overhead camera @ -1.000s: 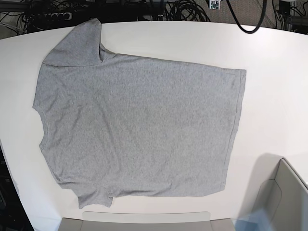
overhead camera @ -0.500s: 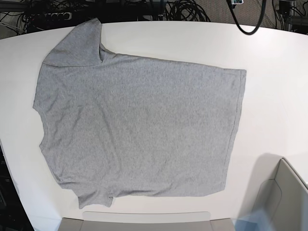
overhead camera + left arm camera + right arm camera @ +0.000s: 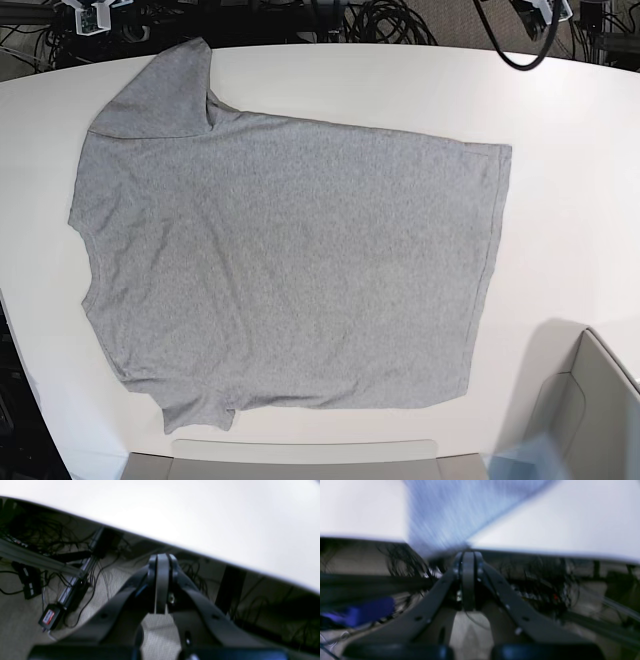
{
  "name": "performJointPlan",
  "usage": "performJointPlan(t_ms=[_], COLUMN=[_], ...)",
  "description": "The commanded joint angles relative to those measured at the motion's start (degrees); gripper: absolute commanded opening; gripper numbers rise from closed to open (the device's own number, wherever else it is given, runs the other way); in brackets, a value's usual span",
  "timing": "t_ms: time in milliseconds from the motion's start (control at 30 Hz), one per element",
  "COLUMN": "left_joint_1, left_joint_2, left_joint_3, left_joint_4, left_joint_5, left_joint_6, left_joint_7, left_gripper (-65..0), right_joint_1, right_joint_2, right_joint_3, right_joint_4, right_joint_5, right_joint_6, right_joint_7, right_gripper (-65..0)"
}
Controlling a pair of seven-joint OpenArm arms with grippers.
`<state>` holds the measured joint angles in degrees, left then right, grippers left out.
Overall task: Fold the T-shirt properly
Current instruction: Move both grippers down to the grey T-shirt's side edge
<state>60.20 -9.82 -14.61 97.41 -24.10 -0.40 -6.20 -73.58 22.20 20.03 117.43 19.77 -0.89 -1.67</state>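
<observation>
The heather-grey T-shirt (image 3: 290, 270) lies flat on the white table (image 3: 570, 150), plain side up, with its neck end to the left and its hem to the right. One sleeve (image 3: 160, 90) points to the far edge and the other (image 3: 195, 405) to the near edge. My left gripper (image 3: 162, 560) is shut and empty, past the table's far edge over the floor. My right gripper (image 3: 468, 557) is shut and empty, also beyond the edge. Only small parts of the arms show in the base view, at top right (image 3: 535, 10) and top left (image 3: 90, 15).
A grey tray (image 3: 300, 458) lies at the near edge and a grey box (image 3: 590, 410) at the near right corner. Cables and power strips (image 3: 50, 615) lie on the floor behind the table. A blurred blue-grey shape (image 3: 450, 512) lies on the table in the right wrist view.
The left arm's part at the top edge has moved right. A part of the right arm has come into view at top left. The T-shirt has not moved.
</observation>
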Motion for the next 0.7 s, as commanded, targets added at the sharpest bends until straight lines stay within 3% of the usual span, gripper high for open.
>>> performJointPlan(t_ms=[0, 367, 533, 667], left_joint_1=[1.0, -3.7, -9.2, -13.6], left_joint_2=[-0.2, 0.4, 0.4, 0.4], left_joint_3=[-1.9, -4.3, -4.0, -3.9], left_joint_4=[2.1, 13.6, 19.0, 19.3], left_joint_5=[0.1, 0.2, 0.0, -0.1], left_joint_6=[0.6, 0.4, 0.4, 0.4], left_joint_7=[-1.8, -1.3, 5.2, 6.1], left_gripper=[-65.0, -65.0, -65.0, -65.0], right_joint_1=[0.2, 11.4, 17.7, 19.4], right_joint_2=[0.2, 4.0, 3.9, 4.0], right_joint_3=[0.2, -0.2, -0.2, -0.3], right_joint_4=[1.1, 1.1, 1.1, 1.1], right_joint_5=[0.2, 0.4, 0.4, 0.4], right_joint_6=[0.1, 0.2, 0.5, 0.6], right_joint_7=[1.7, 1.5, 1.5, 1.5], right_gripper=[-65.0, -65.0, -65.0, -64.2])
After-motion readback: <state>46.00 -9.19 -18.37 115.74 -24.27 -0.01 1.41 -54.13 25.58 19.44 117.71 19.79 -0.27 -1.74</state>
